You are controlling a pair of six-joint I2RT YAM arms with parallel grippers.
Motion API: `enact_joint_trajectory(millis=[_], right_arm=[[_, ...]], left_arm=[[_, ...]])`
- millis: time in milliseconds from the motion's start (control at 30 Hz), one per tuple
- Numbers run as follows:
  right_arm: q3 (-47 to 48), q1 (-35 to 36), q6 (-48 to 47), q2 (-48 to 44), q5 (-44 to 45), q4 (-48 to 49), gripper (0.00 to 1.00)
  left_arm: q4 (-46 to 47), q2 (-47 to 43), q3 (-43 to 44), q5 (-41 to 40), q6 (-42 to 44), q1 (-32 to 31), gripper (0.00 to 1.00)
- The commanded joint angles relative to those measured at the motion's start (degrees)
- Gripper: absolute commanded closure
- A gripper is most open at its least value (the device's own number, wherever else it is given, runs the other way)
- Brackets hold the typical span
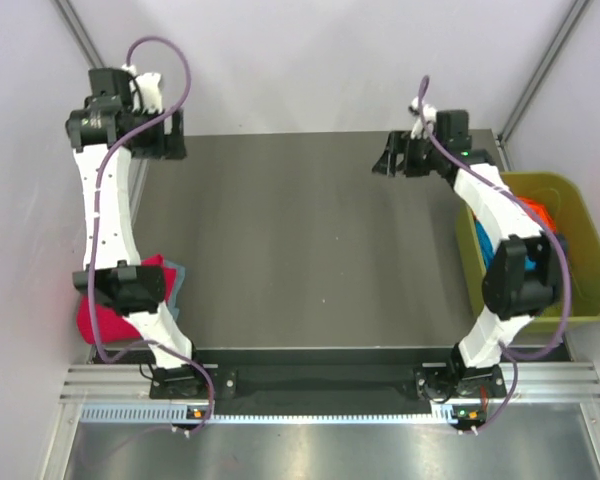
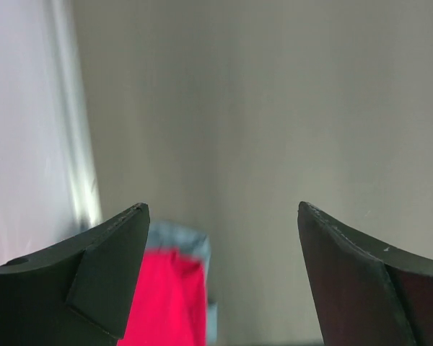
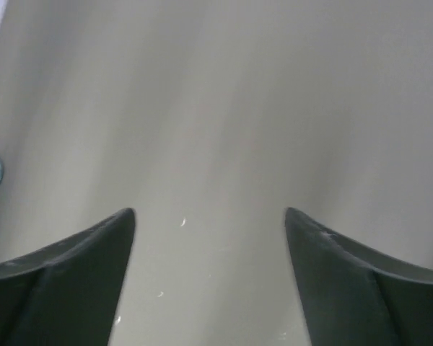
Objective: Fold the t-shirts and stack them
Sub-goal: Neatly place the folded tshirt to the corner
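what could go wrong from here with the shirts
1. The red t-shirt on the grey-blue t-shirt sits at the left edge of the table, right under the elbow of the left arm; a swing could drag the stack off.
2. The orange t-shirt and turquoise t-shirt lie bunched in the bin, partly hidden by the right arm; the open right end effector might grab both or catch the bin wall.

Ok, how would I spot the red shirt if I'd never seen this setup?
Start at the dark table and go to its left edge, close to the left arm at its base. The red shirt lies there on a grey-blue shirt whose edge peeks out beside it. It is the only red thing on the table itself, away from the green bin on the right.
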Motion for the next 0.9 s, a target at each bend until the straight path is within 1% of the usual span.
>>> enact_joint_trajectory(millis=[0,33,67,100,133,167,200,233,267,300,333,367,400,433,467,533,567,667,733,867], right_arm=[[4.16,-0.32,-4.58,-9.99,10.01,1.94,0.13],[4.25,-0.32,-5.03,-11.22,15.51,2.29,0.11],[4.34,-0.32,-5.21,-13.15,18.79,2.73,0.03],[4.43,-0.32,-5.73,-13.69,21.95,2.82,0.02],[4.69,-0.32,-6.26,-14.04,28.16,2.82,0.02],[4.69,-0.32,-6.44,-14.39,31.71,2.74,0.00],[4.78,-0.32,-6.96,-14.31,34.26,2.65,0.00],[4.78,-0.32,-7.32,-14.40,38.21,2.65,0.00],[5.13,-0.32,-8.02,-14.05,39.29,2.04,0.00],[5.31,-0.32,-8.29,-14.05,39.82,1.77,0.00],[5.31,-0.32,-8.37,-14.22,40.87,2.03,0.00],[4.70,-0.32,-8.38,-14.66,41.06,2.82,0.00],[4.43,-0.32,-8.20,-14.83,41.06,3.08,0.00],[4.17,-0.32,-8.20,-15.01,40.97,3.26,0.00],[3.90,-0.32,-8.03,-15.01,40.80,3.35,0.00],[3.38,-0.41,-7.32,-14.66,41.06,3.44,0.00],[3.20,-0.23,-7.15,-14.31,41.14,3.61,0.01],[3.02,-0.32,-6.18,-13.00,42.46,3.70,0.00],[3.89,-0.41,-6.70,-12.03,43.16,3.44,0.00],[5.13,-0.41,-6.71,-10.18,44.22,3.52,0.00]], left_arm=[[8.78,2.48,9.27,7.35,-1.75,-4.25,0.12],[12.91,2.31,7.90,8.31,-2.45,-4.61,0.09],[18.35,-0.13,4.67,9.53,-5.50,-4.52,0.08],[25.45,-1.98,-4.50,11.37,-6.84,-4.52,0.07],[39.01,-6.00,-9.81,12.17,-8.15,-4.52,0.05],[47.50,-7.61,-19.61,12.09,-15.04,-4.61,0.05],[53.59,-8.58,-22.84,10.09,-19.29,-4.61,0.04],[60.17,-8.24,-24.79,10.16,-22.98,-4.61,0.05],[60.50,-7.02,-24.37,10.16,-26.85,-5.30,0.05],[59.63,-5.88,-23.50,9.12,-26.19,-6.44,0.03],[58.67,-4.91,-23.40,2.93,-24.10,-8.19,0.01],[57.96,-4.81,-23.92,-0.27,-21.47,-12.39,0.01],[57.00,-4.64,-24.80,-2.13,-15.61,-14.17,0.01],[55.77,-3.85,-24.90,-5.02,-12.25,-15.93,0.01],[50.97,-3.06,-23.50,-7.39,-5.42,-20.30,0.01],[46.02,0.18,-21.13,-13.20,-1.50,-24.28,0.01],[44.09,0.98,-20.86,-13.57,-0.53,-26.65,0.01],[44.85,1.25,-24.09,-14.88,-0.43,-30.79,0.01],[44.86,2.65,-23.58,-14.71,-0.78,-32.37,0.01],[46.08,4.76,-21.30,-14.63,-4.12,-33.00,0.01]])
